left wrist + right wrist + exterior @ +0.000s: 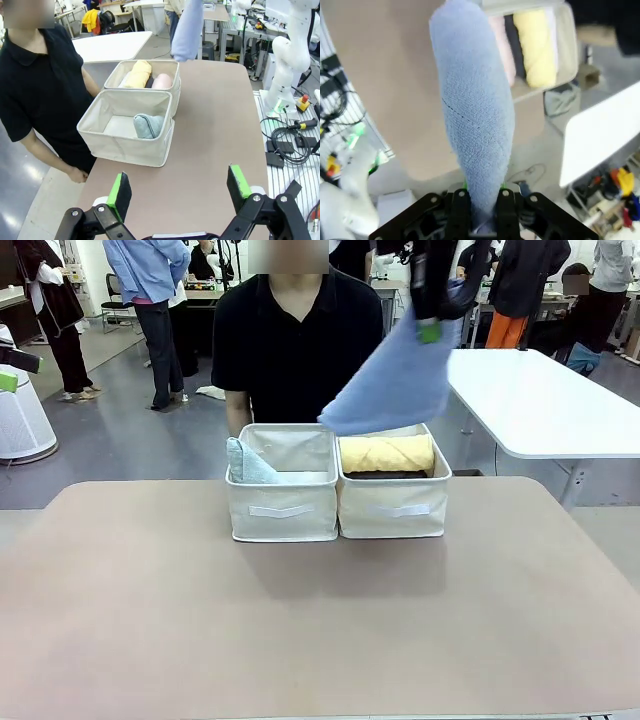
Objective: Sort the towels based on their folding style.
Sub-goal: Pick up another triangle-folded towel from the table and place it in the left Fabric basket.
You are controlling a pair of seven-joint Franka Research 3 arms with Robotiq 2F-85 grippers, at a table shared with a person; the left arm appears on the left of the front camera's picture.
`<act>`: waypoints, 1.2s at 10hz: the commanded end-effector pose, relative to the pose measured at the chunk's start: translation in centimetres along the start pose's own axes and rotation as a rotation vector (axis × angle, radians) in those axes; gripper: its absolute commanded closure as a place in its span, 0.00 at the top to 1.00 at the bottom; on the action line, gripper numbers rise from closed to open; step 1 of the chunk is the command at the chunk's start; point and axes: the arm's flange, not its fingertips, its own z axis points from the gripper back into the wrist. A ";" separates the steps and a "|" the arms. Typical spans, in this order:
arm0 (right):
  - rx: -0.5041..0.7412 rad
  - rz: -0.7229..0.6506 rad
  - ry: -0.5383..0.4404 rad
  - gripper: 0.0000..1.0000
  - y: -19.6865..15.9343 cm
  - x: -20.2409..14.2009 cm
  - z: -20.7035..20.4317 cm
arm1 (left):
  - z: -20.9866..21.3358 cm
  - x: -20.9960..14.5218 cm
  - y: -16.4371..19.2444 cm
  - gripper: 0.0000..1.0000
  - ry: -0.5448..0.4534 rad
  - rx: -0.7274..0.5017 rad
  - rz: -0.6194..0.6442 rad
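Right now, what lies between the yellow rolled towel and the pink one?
A dark grey rolled towel lies between them; the right wrist view shows it.

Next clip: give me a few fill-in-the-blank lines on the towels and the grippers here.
1. The right gripper is shut on a ____ towel.
2. The left gripper stands ____, holding nothing.
3. The bin with the green towel holds ____ towel in all.
4. The yellow towel shares its bin with a dark grey towel and a ____ one.
Missing words: blue; open; one; pink.
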 end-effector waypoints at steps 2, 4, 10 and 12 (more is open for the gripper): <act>-0.013 -0.008 -0.110 0.18 -1.5 1.8 -1.3 | 0.1 0.0 -0.1 1.00 -0.014 -0.005 -0.005; -0.016 0.018 -0.064 0.18 -1.4 2.8 -1.7 | 0.1 0.0 -0.1 1.00 -0.014 -0.005 -0.005; -0.016 0.018 -0.064 0.18 -1.4 2.8 -1.7 | 0.1 0.0 -0.1 1.00 -0.014 -0.005 -0.005; 0.035 0.055 -0.147 0.18 -2.8 3.9 -2.4 | 0.1 0.0 -0.1 1.00 -0.014 -0.005 -0.005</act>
